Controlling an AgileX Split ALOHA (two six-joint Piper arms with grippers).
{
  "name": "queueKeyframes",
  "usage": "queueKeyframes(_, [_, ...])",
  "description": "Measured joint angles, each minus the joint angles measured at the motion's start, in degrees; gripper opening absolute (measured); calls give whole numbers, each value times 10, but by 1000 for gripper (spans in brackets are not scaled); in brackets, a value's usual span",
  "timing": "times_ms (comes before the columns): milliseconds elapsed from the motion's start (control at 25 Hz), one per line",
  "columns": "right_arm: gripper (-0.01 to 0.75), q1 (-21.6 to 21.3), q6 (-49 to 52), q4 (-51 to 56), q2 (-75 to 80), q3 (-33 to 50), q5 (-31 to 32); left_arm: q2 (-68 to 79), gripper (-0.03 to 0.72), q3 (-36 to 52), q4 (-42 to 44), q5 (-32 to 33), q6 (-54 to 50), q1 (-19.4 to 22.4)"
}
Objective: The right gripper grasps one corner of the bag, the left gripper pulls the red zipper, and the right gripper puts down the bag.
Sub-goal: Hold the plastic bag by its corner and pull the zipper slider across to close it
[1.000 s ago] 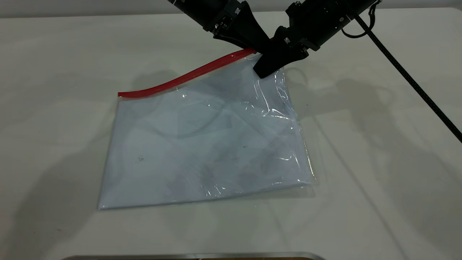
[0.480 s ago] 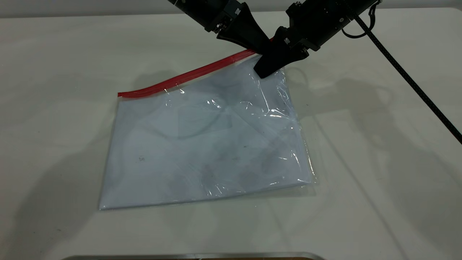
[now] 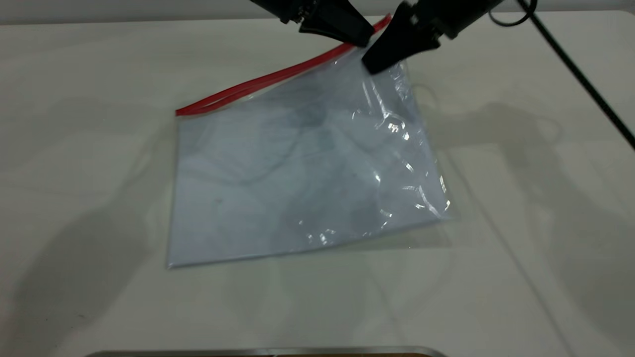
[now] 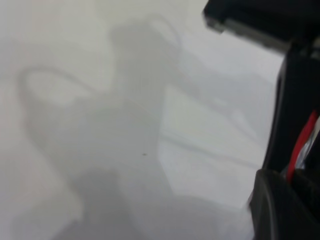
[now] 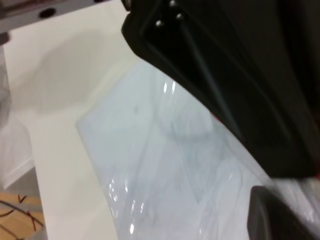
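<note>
Scene: a clear bag (image 3: 307,168) with white paper inside lies tilted on a pale table (image 3: 89,64), its far corner (image 3: 382,64) lifted clear of the surface.
Right gripper (image 3: 378,64): clenched on that raised corner, just below the end of the red edge, cable loop trailing off behind it.
Left gripper (image 3: 359,38): at the red zipper (image 3: 278,78) close beside the right one; in the left wrist view a strip of red (image 4: 300,145) sits between its jaws, so it appears closed on the zipper, though the slider tab itself cannot be made out.
Zipper: runs from the held corner down to the bag's low corner near the left of the exterior view; towards that low end the strip shows as two red lines, perhaps parted there.
Bag's rest: the near edge rises off the table towards its right corner, and the plastic is creased and glinting below the grip.
Step in hand: likely the start of the pull along the zipper.
Doing it well: the right grip should hold the corner firm and taut while the left draws straight along the red line, away from the right gripper, without twisting or lifting off it.
Risk: pulling across the line could drag the whole bag or slip the strip from the jaws.
</note>
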Motion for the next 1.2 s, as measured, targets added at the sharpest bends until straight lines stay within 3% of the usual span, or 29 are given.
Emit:
queueKeyframes(320, [34,-26,-15,45,-11,4,14,-2,61,-5,6,5,-1,20])
queueKeyframes(960, [34,-80,-48,98,-17,4,22,3,76,-3,247,-1,-84,98])
queueKeyframes(1200, [34,-82,-51,104,-21,4,19,4,80,0,329,3,-131,122])
